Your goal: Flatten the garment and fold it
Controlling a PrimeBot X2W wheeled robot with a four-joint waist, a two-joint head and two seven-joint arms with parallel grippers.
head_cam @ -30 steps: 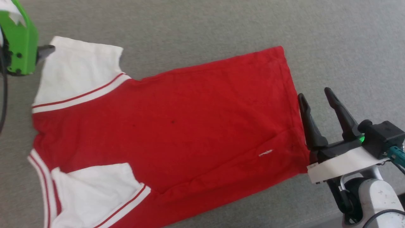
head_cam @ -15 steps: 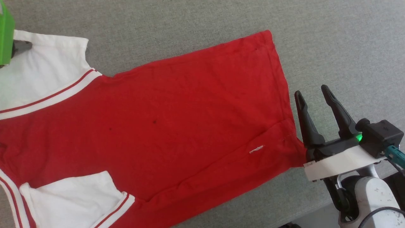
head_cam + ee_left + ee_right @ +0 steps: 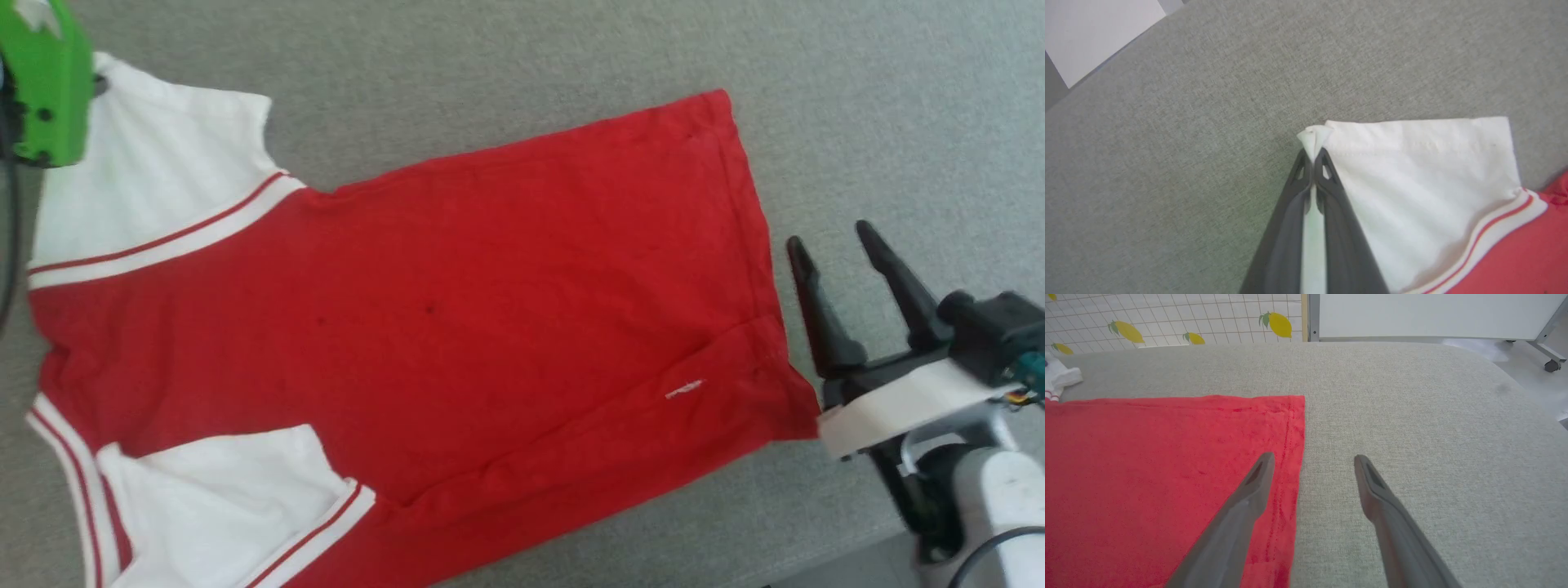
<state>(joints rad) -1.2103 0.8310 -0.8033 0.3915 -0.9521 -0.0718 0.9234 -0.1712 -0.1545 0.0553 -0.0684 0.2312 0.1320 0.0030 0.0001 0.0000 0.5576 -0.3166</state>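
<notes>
Looking along the left wrist view, you get what the head view covers with green housing [image 3: 49, 90]: the left gripper [image 3: 1313, 157] is clamped on the corner of the white sleeve [image 3: 1412, 183], a pinch of cloth poking past the tips. The garment [image 3: 490, 327] lies on the grey woven surface [image 3: 490, 57], one side and its sleeve folded in over the body, its hem toward your right gripper [image 3: 831, 238], whose fingers stand apart and hold nothing. The right wrist view adds the room: a gridded backdrop printed with lemons [image 3: 1280, 324], a white panel [image 3: 1433, 314], a caster [image 3: 1551, 366]. The white mark [image 3: 684, 390] near the hem is too small to read.
</notes>
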